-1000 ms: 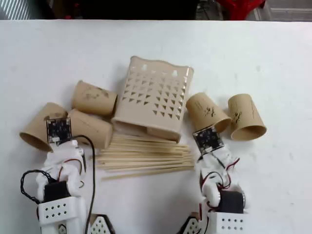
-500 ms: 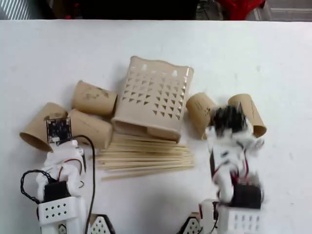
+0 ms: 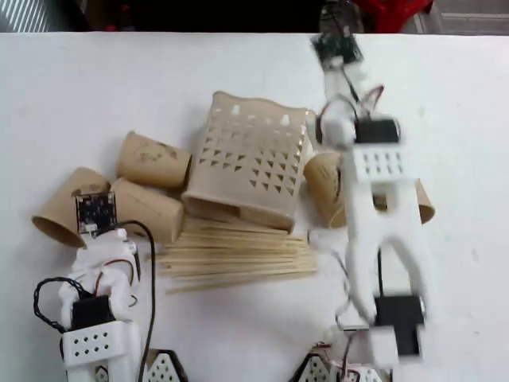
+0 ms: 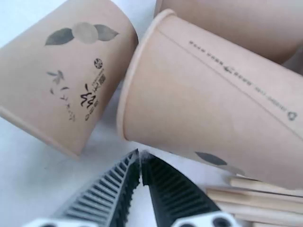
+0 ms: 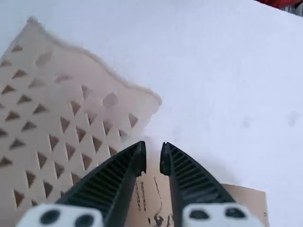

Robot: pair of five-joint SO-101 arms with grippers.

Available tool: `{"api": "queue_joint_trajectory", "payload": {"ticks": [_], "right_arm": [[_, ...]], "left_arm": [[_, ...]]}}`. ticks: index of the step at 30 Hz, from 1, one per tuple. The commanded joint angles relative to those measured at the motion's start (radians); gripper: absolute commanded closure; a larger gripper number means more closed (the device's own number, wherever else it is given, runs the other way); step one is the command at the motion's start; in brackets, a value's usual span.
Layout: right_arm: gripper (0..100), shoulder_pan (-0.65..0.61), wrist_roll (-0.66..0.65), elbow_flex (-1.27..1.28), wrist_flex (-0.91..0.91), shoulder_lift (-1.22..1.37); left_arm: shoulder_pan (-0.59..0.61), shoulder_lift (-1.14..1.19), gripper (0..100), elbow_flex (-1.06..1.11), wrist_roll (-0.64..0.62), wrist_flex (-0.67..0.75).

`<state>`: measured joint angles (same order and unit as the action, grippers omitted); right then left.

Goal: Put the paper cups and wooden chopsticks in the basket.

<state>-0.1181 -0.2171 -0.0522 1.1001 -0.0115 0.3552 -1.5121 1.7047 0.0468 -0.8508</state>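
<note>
Lying on its side at the middle of the tabletop (image 3: 445,95), the basket (image 3: 250,159) has its wavy edge, probably the rim, toward the far side; the wooden chopsticks (image 3: 235,256) lie in a flat bundle just near of it, up against its near edge; 3 paper cups (image 3: 147,208) lie tipped over in a cluster to its left, and 2 more paper cups (image 3: 324,187) lie to its right, both partly hidden under the right arm (image 3: 382,207), which stretches far across the tabletop. The right hand (image 5: 152,149) hangs above the basket's far right corner, jaws a narrow slit apart, nothing between them; the left hand (image 4: 140,155) sits at the near left, just beside 2 of the left cups, jaws pressed together at the tips and empty.
</note>
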Motion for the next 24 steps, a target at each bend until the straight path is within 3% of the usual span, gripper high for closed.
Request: {"api": "queue_joint_trajectory", "payload": {"ticks": [1,4,11,17,24], "right_arm": [[92.8,0.002,0.19,-0.319,0.013,0.188],[92.7,-0.008,0.256,-0.509,0.028,0.344],[92.5,-0.016,0.258,-0.845,0.054,0.68],[78.2,-0.038,0.272,-1.057,0.234,0.868],[76.9,-0.027,0.282,-1.238,0.406,0.96]], "left_arm": [[0.001,-0.008,97,-0.005,0.0,-0.006],[0.001,-0.008,97,-0.005,0.0,-0.006],[0.001,-0.008,97,-0.005,0.0,-0.006],[0.001,-0.008,97,-0.005,0.0,-0.006],[0.001,-0.008,97,-0.005,0.0,-0.006]]}}
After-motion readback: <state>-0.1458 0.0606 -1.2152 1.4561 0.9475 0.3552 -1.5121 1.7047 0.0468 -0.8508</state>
